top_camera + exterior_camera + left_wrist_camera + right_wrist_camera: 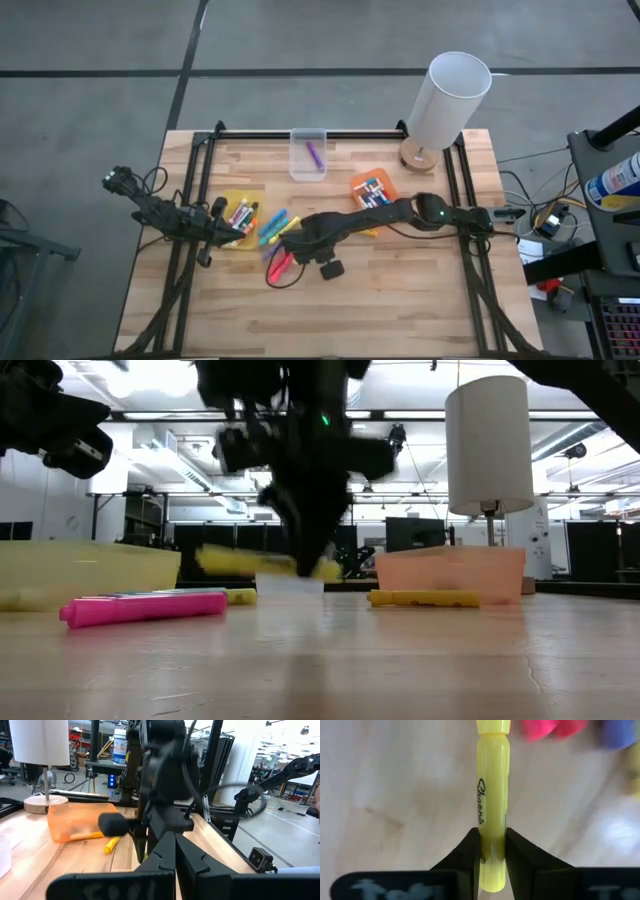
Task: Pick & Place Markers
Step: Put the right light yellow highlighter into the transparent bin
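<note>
Yellow highlighter (pixel 492 810) clamped between the two fingers of the right gripper (pixel 492 852), barrel sticking out ahead of the fingertips, above the table (pixel 420 290). Just past its far end, pink markers (pixel 545 727) and a blue one (pixel 617 732) lying on the wood. Near this gripper, loose markers (pixel 275 228); farther off, an orange bin (pixel 372 190). Left gripper (pixel 222 228) closed, empty, over the yellow bin (pixel 232 200).
</note>
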Tool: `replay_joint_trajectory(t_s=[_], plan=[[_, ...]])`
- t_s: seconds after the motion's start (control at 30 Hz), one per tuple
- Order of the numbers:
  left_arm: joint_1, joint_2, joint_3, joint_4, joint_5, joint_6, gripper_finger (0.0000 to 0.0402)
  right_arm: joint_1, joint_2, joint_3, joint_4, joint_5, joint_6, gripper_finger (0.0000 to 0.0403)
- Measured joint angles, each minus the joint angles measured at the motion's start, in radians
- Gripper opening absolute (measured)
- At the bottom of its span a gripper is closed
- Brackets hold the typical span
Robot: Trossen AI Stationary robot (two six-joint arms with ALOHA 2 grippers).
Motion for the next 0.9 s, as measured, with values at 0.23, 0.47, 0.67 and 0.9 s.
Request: replay_joint_trajectory(t_s=[0.23,0.47,0.67,0.9], plan=[[0.0,0.0,0.0,0.0,0.0,0.0,0.0,-0.003,-0.001,0.171,-0.081,0.135,0.005,0.0062],[0.0,0.001,0.0,0.0,0.0,0.0,0.0,-0.041,-0.063,0.174,-0.085,0.299,0.041,0.0062],[0.0,0.001,0.0,0.0,0.0,0.0,0.0,-0.102,-0.075,0.182,-0.057,0.322,0.062,0.0062],[0.0,0.001,0.0,0.0,0.0,0.0,0.0,-0.208,-0.075,0.176,0.014,0.321,0.064,0.0062]])
